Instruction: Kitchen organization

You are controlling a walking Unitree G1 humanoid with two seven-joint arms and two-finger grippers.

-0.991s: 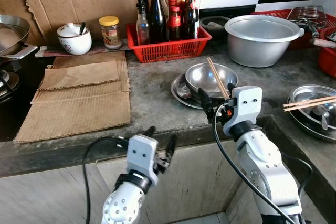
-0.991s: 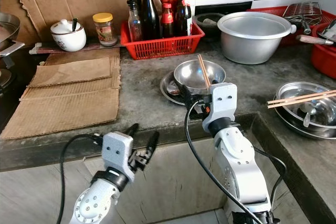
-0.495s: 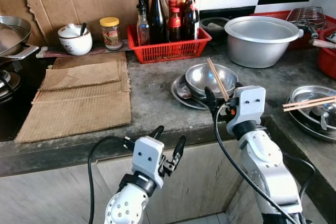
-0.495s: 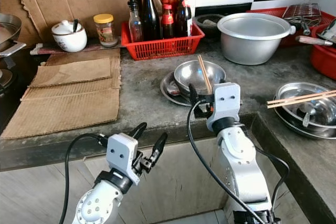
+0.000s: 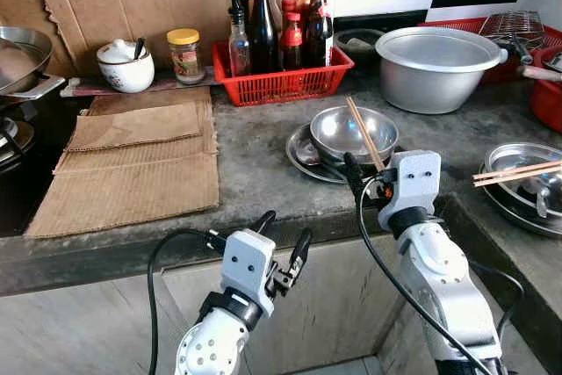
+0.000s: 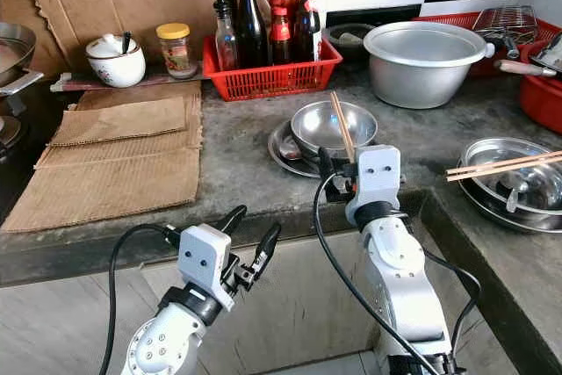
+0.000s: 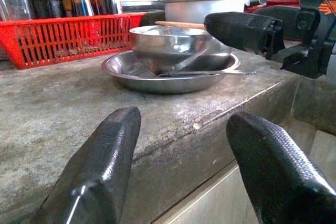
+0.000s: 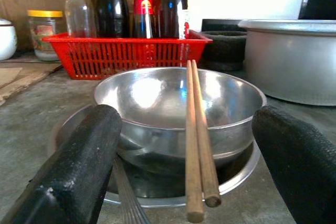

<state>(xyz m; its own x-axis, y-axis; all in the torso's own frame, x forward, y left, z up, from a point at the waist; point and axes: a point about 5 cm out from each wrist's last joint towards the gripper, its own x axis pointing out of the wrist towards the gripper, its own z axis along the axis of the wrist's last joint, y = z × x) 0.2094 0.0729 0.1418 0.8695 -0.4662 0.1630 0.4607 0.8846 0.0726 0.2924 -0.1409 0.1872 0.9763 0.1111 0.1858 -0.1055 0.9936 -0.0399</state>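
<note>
A steel bowl (image 5: 354, 128) sits on a steel plate (image 5: 299, 148) near the counter's front edge. A pair of wooden chopsticks (image 5: 363, 133) lies across the bowl's rim, and a spoon (image 7: 210, 73) rests on the plate. My right gripper (image 5: 371, 169) is open just in front of the plate, its fingers (image 8: 79, 166) apart on either side of the bowl (image 8: 178, 108) and the chopsticks (image 8: 197, 145). My left gripper (image 5: 283, 236) is open and empty below the counter's edge, left of the plate (image 7: 168, 80).
A red basket (image 5: 283, 79) of bottles stands behind the bowl, and a large steel pot (image 5: 436, 65) to its right. Cardboard sheets (image 5: 132, 164) cover the counter's left. A jar (image 5: 184, 53) and a white pot (image 5: 125, 64) stand at the back. Another steel dish (image 5: 527, 182) with chopsticks is at right.
My left gripper has risen and shifted right toward the counter's edge. My right gripper has dropped a little in front of the plate. The bowl and chopsticks have not moved.
</note>
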